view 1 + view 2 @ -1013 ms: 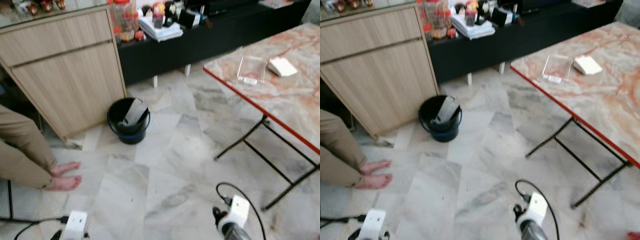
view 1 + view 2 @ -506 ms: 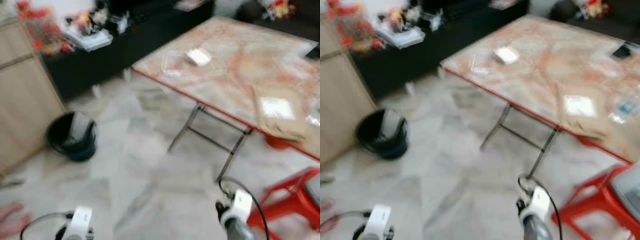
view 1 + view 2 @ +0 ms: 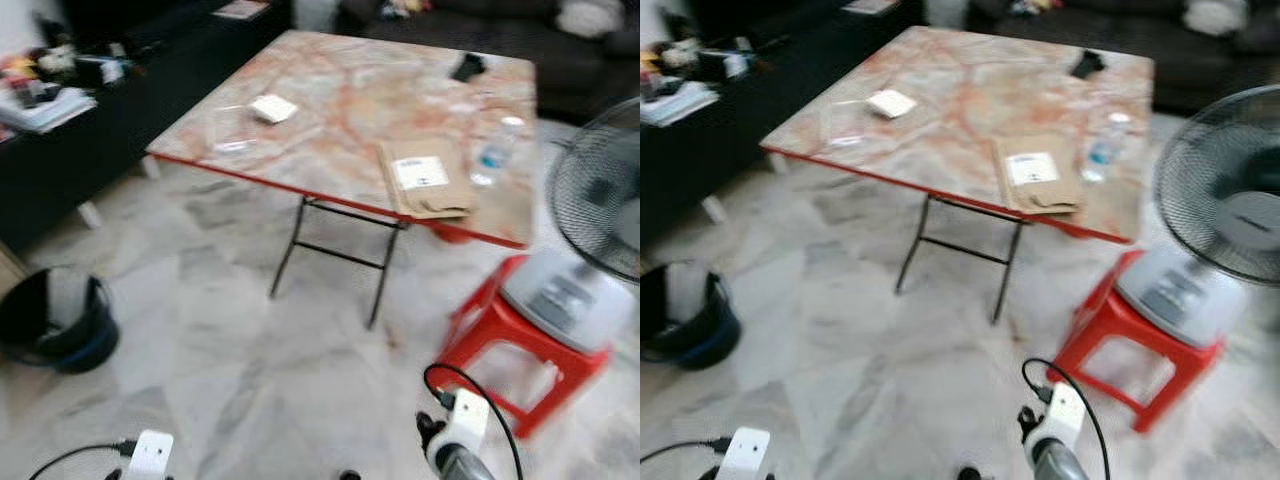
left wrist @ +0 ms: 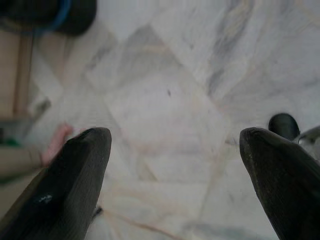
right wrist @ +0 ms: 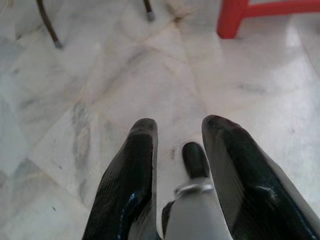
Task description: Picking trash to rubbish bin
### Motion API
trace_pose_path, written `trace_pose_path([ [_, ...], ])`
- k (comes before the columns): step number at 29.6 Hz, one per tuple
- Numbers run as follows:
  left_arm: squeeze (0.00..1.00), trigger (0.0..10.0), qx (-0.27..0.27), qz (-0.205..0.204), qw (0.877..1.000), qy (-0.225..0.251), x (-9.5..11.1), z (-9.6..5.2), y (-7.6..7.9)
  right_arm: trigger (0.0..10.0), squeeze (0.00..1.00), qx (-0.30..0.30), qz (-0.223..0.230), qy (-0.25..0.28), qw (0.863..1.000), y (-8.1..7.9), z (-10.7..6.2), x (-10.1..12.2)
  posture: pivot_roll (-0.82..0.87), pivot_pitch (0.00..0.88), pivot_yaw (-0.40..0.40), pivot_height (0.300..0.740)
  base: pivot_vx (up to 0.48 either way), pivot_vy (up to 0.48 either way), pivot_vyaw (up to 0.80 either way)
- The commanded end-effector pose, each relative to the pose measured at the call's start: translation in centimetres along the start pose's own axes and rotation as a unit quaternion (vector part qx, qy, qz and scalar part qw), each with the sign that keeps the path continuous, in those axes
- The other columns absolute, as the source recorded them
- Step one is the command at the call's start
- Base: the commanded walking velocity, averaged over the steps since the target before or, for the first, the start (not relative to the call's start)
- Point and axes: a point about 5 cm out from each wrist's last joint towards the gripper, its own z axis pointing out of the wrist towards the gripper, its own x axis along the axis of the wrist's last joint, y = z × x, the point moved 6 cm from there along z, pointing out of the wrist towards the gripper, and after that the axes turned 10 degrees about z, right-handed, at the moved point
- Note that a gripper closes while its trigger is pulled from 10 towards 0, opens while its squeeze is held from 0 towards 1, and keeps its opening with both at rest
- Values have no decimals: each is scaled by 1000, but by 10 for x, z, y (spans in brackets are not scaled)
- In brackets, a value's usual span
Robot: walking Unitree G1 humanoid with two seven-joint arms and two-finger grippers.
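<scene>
The camera has swung right since 0.5 s ago: the black rubbish bin [image 3: 55,320], then left of centre, now sits at the far left edge on the pale marble floor [image 3: 230,330], and the wooden cabinet seen 1 s ago has slipped out of the picture. The folding table [image 3: 340,90] with its red rim now stands across the middle, carrying a brown envelope [image 3: 422,178] near its near right edge, a clear plastic bottle [image 3: 492,153] just right of it, a small white packet [image 3: 272,108] and a clear plastic container [image 3: 232,130] on its left part, and a dark item (too blurred to name) at the far right corner. New on the right are a red plastic stool [image 3: 505,345] and a fan [image 3: 600,190] whose grey base rests on the stool. Both arms hang low over the floor, empty. The left gripper [image 4: 175,165] has its 2 black fingers spread wide, with a person's bare foot [image 4: 57,142] beside one finger. The right gripper [image 5: 180,165] holds its fingers a narrow gap apart, gripping nothing.
</scene>
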Motion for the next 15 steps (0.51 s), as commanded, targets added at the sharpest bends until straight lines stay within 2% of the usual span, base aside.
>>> trace_pose_path([
  [1,0,10000,-2,-4,1000,-5,-5,-1,2,10000,0,-5,-1,-2,1000,5,-1,0,128,140,25,740,0,0,-763],
  [6,0,10000,-2,-6,1000,-1,-3,-1,4,10000,0,-4,-1,0,1000,4,0,1,125,141,23,740,0,0,-763],
  [9,0,10000,0,-7,1000,18,8,0,3,10000,0,1,-3,9,1000,1,0,6,120,146,18,740,0,0,-733],
  [14,0,10000,19,-25,996,78,46,3,-5,10000,0,31,-23,33,999,-14,3,22,130,147,10,740,0,0,0],
  [15,0,10000,26,-33,993,111,64,2,-10,10000,0,45,-23,48,998,-22,4,32,131,147,10,740,0,0,0],
])
